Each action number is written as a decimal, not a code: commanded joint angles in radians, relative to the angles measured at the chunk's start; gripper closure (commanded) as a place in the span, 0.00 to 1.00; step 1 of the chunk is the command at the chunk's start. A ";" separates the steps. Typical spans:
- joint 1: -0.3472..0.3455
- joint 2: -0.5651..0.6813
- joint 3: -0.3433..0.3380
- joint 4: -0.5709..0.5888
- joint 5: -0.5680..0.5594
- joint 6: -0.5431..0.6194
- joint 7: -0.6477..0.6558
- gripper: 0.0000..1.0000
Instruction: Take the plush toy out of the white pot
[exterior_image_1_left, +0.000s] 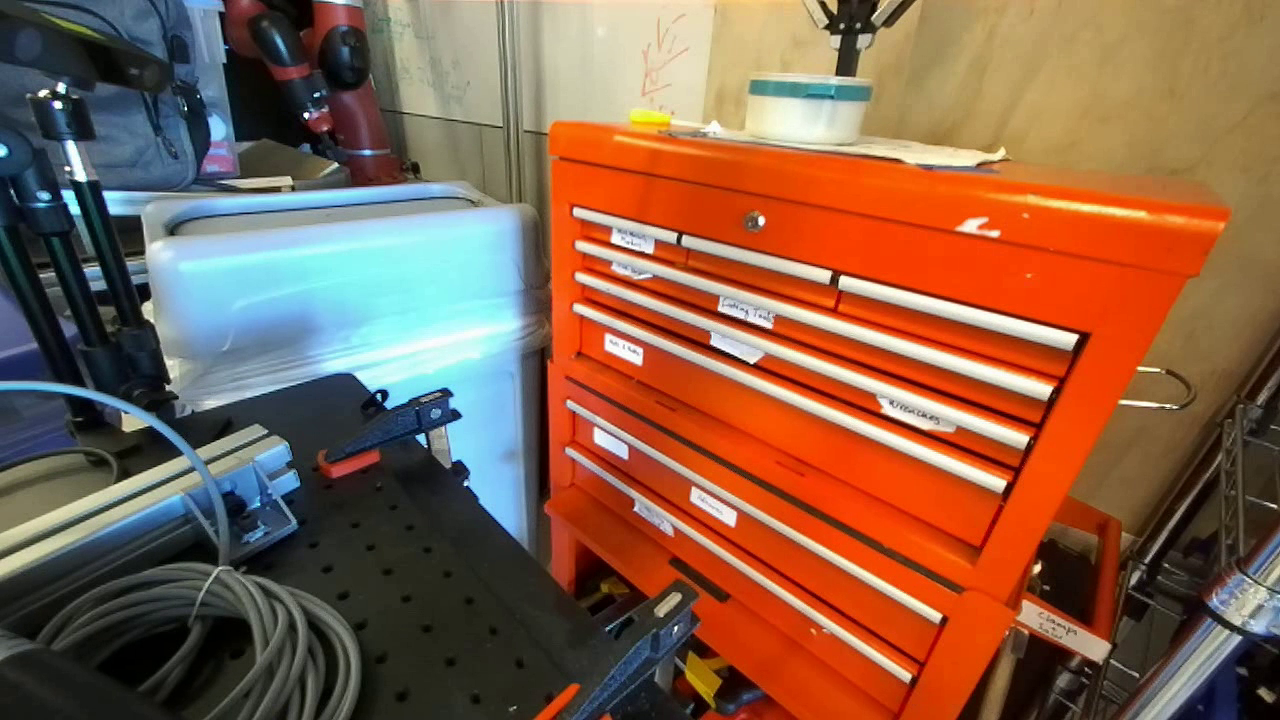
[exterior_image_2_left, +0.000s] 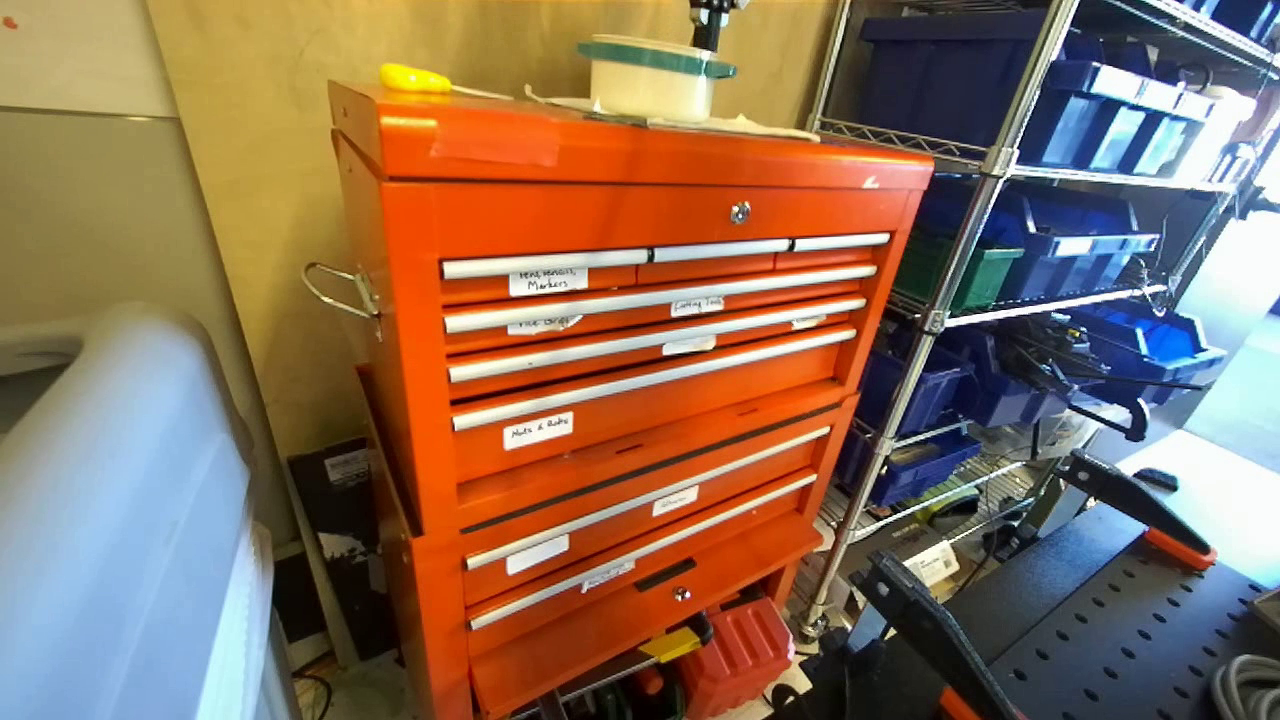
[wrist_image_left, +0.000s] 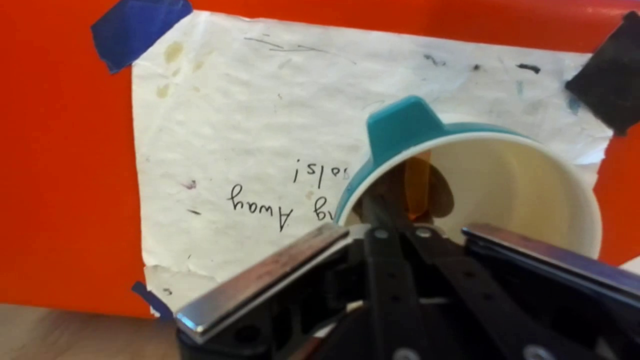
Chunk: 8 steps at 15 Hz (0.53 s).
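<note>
The white pot with a teal band stands upright on a paper sheet on the orange tool chest; it also shows in an exterior view and in the wrist view. The plush toy, brown with an orange part, lies inside the pot near its teal handle. The pot's wall hides it in both exterior views. My gripper points down into the pot, its fingers close together on the toy. It also shows at the pot's rim in both exterior views. The very fingertips are dark and partly hidden.
The orange tool chest carries the taped paper sheet under the pot. A yellow-handled tool lies on the chest top. A wooden wall stands behind, and a wire shelf with blue bins is beside the chest.
</note>
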 joint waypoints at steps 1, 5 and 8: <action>-0.038 -0.020 0.018 0.057 0.065 -0.020 -0.039 1.00; -0.090 -0.053 0.028 0.087 0.163 0.000 -0.031 1.00; -0.125 -0.087 0.007 0.068 0.184 0.003 -0.024 1.00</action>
